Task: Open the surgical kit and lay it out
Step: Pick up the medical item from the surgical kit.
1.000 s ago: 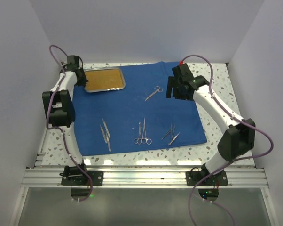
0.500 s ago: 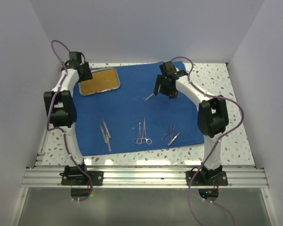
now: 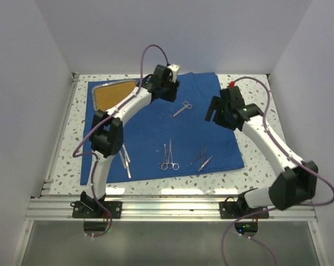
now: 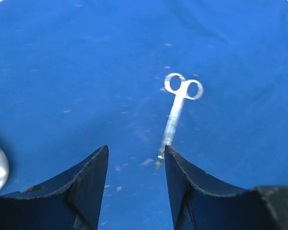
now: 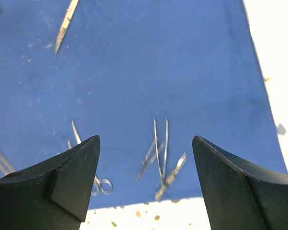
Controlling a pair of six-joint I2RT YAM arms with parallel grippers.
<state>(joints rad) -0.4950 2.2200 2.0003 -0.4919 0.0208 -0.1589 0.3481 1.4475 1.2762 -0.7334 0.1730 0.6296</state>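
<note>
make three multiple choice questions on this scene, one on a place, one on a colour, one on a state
1. Where is the tray?
A. by the far left corner of the table
B. at the near edge, centre
C. by the near right corner

2. What colour is the cloth?
A. green
B. blue
C. white

3. How do the right fingers stand?
A. shut tight
B. shut on the cloth
C. open, nothing between them

Answers:
1 A, the top view shows it by the far left corner.
2 B, it is blue in every view.
3 C, the right wrist view shows a wide gap with nothing in it.
</note>
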